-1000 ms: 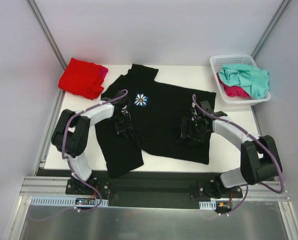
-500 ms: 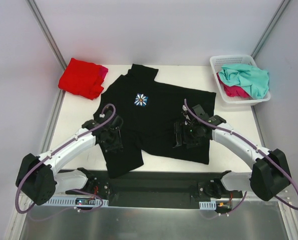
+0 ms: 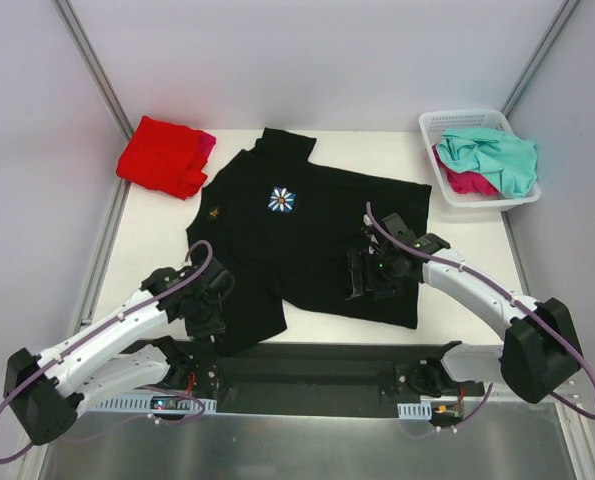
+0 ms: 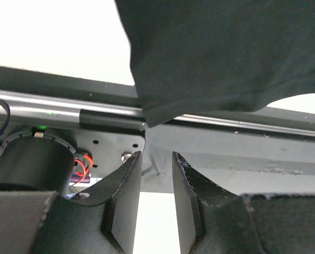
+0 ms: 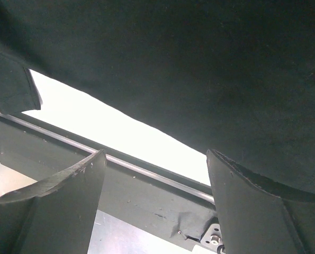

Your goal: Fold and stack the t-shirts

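Left pincer [image 3: 205, 305], jaws narrow and empty, sits at the near hem corner of the black t-shirt [image 3: 307, 230] spread on the desk [image 3: 152, 245] (that corner droops over the edge), likely lining up a fold grasp. Meanwhile the right pincer [image 3: 369, 272] hovers wide and empty over the shirt's right side. A second ago the left was farther up the shirt.

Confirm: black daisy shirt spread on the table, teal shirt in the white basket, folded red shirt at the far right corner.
Wrong corner: the folded red shirt lies at the far left, per the top external view. The rest holds.
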Controlling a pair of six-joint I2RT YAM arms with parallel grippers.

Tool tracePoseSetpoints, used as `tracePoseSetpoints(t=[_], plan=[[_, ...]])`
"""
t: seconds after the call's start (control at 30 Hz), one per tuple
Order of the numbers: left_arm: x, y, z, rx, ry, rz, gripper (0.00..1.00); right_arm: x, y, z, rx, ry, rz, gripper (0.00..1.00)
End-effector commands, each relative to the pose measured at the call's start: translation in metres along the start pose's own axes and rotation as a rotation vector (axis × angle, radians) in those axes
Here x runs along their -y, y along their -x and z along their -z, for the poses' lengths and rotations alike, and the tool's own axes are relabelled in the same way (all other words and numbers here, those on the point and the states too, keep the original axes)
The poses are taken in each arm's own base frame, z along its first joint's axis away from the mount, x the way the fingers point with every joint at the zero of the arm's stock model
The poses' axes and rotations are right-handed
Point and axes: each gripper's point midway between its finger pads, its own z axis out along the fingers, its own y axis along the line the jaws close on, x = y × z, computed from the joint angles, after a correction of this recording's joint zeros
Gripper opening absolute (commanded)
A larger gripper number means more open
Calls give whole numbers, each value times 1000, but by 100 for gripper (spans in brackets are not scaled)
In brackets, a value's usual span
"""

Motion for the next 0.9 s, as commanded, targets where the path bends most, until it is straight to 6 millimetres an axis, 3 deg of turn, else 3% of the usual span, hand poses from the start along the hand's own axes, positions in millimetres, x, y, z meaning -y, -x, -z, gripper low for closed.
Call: tracePoseSetpoints(t=[0.0,0.13,0.37,0.87], plan=[[-26,-29,-1,-49,41,78,32,1,-4,0,-1,-8,-5,80],[-22,-39,-1,-79,-3,109,38,-3,-2,1,8,-2,-3,80],[-27,-47,-13,-129,117,81,41,-4,-2,5,17,-5,0,80],[-17,-33,-47,-36,81,189,35,-7,-5,10,31,25,19,80]])
